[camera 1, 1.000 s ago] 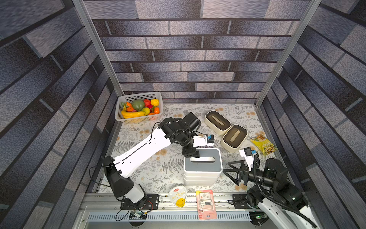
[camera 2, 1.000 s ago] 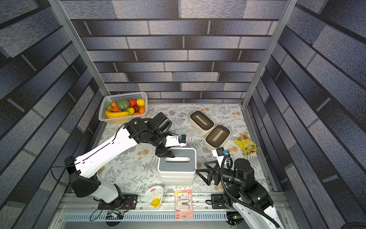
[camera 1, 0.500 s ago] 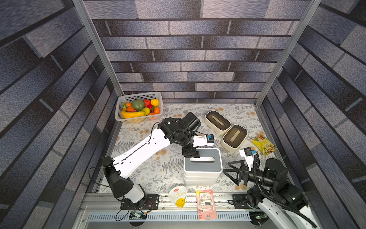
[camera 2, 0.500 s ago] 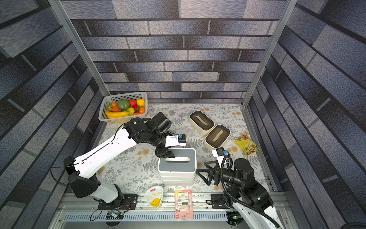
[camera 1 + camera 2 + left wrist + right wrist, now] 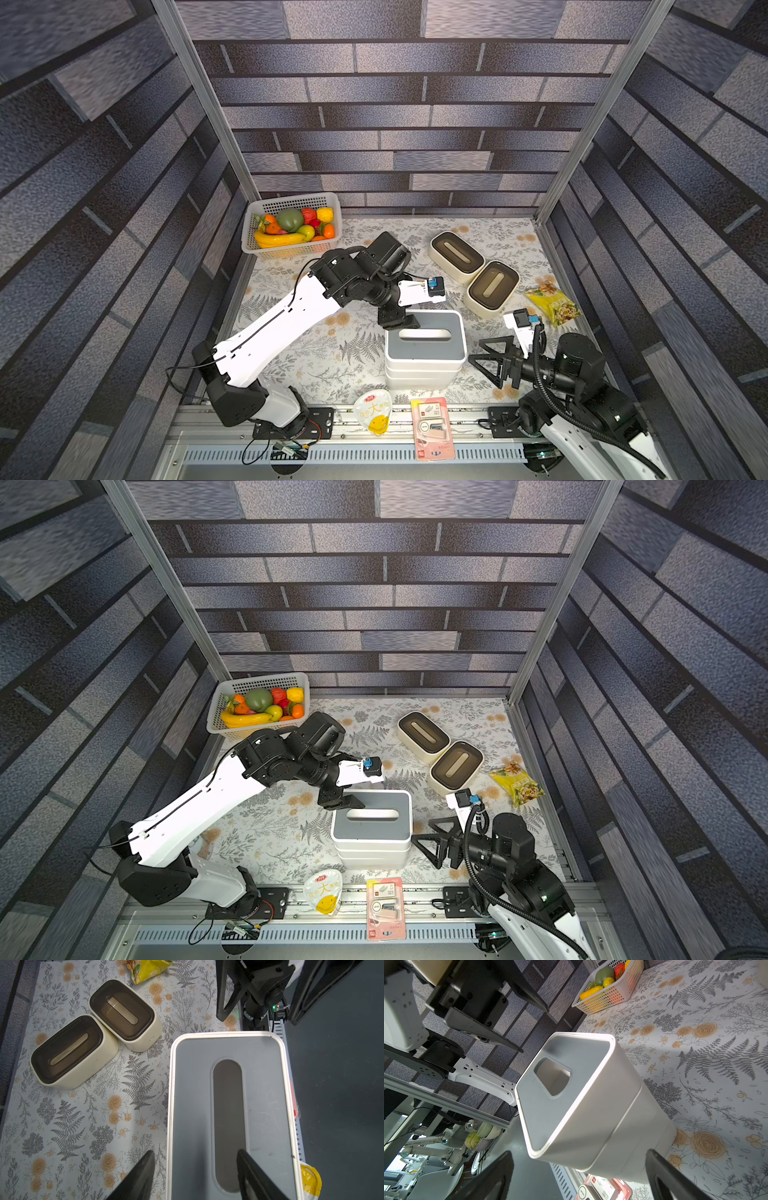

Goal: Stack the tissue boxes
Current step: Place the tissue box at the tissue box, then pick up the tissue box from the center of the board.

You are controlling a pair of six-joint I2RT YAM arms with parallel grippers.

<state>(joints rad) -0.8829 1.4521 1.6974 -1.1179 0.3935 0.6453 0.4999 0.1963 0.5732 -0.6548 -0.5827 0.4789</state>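
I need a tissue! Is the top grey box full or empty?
Seems empty: the slot of the top grey box shows only bare white inner wall, no tissue.

There are one stack of white grey-lidded rectangular tissue boxes, two cream rounded brown-lidded tissue boxes, one white perforated plastic fruit basket, one yellow snack bag, one white-and-yellow pouch and one pink blister pack.

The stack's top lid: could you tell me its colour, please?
The lid is plain grey; the left wrist view shows it best.

text | "大" on white-yellow pouch | red card pack: print too small to read
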